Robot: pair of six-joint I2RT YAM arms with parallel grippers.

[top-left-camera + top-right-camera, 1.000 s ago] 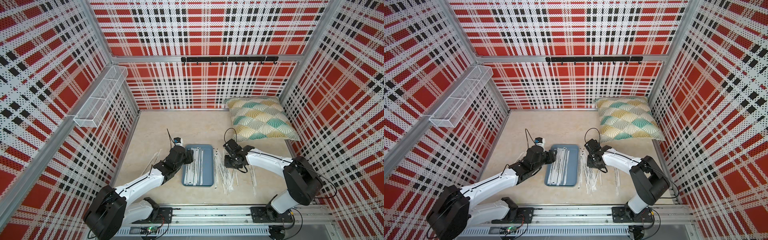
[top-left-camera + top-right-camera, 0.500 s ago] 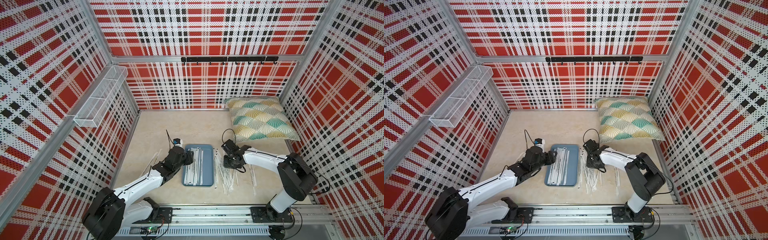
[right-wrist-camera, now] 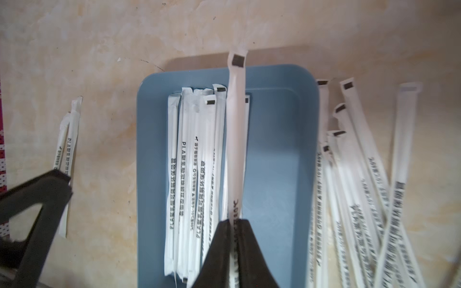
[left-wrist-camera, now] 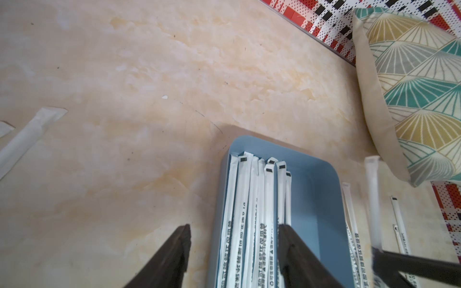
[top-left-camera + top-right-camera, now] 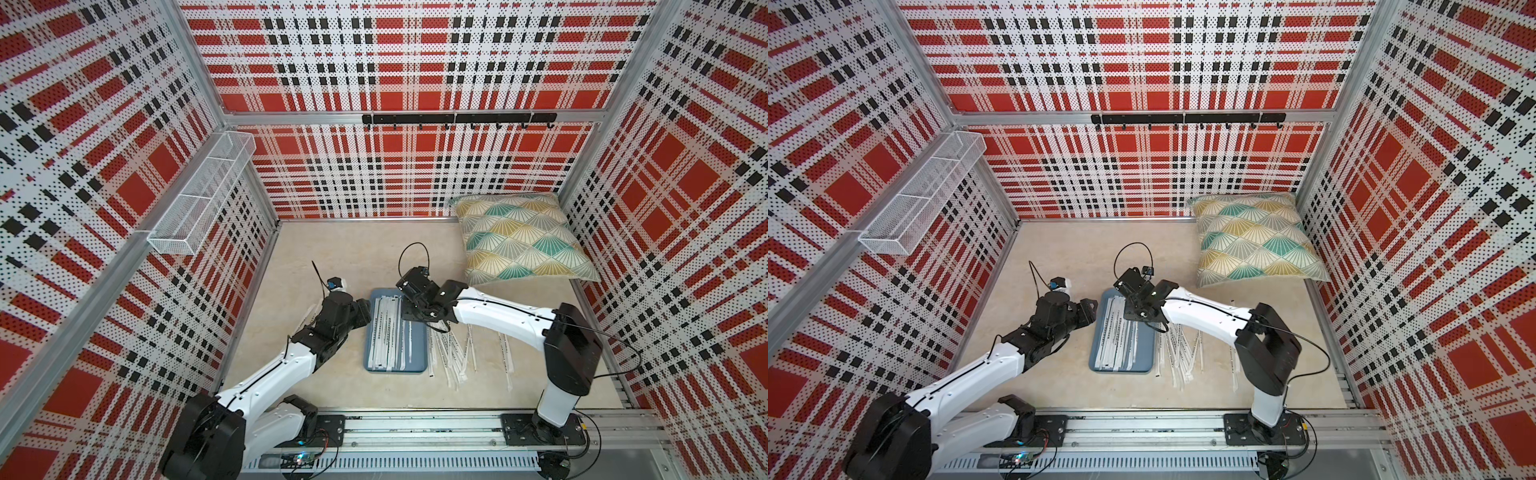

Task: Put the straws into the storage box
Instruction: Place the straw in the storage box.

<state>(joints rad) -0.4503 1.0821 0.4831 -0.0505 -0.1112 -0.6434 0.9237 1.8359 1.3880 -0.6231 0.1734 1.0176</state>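
1. The right gripper is pinching one long thin straw in a white paper wrapper with black print, its jaws closed tight on the wrapper.
2. This held straw is running lengthwise over the shallow slate-blue rectangular plastic storage box. Its far tip, marked with a black square, is reaching just past the box's short rim.
3. A bundle of wrapped straws is lying side by side inside the storage box, crowding toward the left arm's side and leaving the other half of the floor bare.
4. The left gripper is hovering with its jaws spread apart and gripping nothing. One finger is hanging over the beige marbled tabletop and the other over the straws in the box, so the pair is straddling the box's long rim.
5. A loose pile of wrapped straws is lying crisscrossed on the tabletop just beside the box on the right arm's side. A few more wrapped straws are lying on the left arm's side.
6. A square cushion with a teal, yellow and grey fan pattern is sitting in the far corner, and a long white wire-mesh basket is hanging on the side wall.
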